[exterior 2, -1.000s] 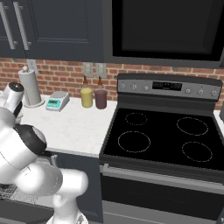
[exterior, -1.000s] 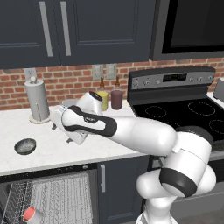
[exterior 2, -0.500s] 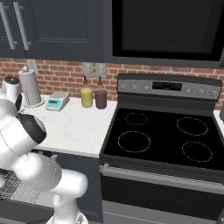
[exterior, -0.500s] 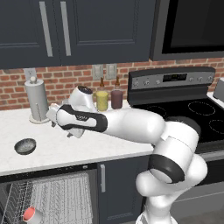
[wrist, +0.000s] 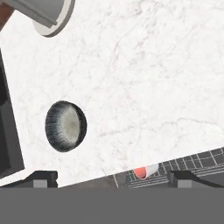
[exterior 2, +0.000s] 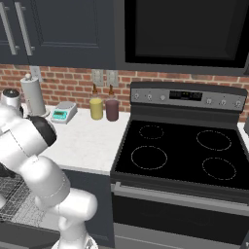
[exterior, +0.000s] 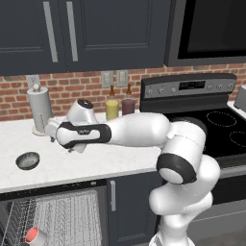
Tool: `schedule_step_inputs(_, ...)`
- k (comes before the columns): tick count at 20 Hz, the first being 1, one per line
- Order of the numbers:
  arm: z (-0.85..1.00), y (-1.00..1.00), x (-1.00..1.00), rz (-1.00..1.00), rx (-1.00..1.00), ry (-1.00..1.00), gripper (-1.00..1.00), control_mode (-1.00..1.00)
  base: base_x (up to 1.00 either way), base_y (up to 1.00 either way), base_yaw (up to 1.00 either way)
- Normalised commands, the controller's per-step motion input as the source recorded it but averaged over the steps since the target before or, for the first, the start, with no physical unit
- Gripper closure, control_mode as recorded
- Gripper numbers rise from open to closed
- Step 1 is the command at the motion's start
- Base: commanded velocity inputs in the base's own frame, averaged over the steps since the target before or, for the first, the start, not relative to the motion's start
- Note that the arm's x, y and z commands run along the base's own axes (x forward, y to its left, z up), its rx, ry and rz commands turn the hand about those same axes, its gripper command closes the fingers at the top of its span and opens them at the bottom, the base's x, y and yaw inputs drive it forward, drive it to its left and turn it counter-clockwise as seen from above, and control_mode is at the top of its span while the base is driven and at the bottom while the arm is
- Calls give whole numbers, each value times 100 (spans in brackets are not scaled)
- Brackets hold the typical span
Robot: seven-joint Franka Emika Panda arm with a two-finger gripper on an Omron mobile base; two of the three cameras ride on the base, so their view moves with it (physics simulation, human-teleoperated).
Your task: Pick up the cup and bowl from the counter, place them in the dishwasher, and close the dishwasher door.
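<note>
Over the white marbled bench (exterior: 101,161), in the left base view, the arm reaches left, its hand near the paper towel roll (exterior: 40,109). To the hand's left, apart from it, the bowl (exterior: 27,160) sits near the bench's front edge. Below, the cup (exterior: 34,236) lies in the open dishwasher's wire rack (exterior: 72,218).

From the right base view, the yellow bottle (exterior 2: 96,108) and maroon bottle (exterior 2: 112,109) stand by the far brick wall, beside the stovetop (exterior 2: 182,155).

Looking down in the hand view, the pincer (wrist: 109,178) hangs spread wide and empty; the bowl (wrist: 65,126) lies on the bench and the cup (wrist: 145,171) in the rack.
</note>
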Motion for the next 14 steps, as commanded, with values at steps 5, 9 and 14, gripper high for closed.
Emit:
schedule_step_inputs(5, -30, 38, 22, 9, -7, 0, -100, -100, 0, 0, 0)
schedule_step_inputs(9, -23, 40, 33, 20, -6, 0, -100, -100, 0, 0, 0)
schedule_step_inputs(14, -7, 42, 41, 13, -11, 3, -100, -100, 0, 0, 0)
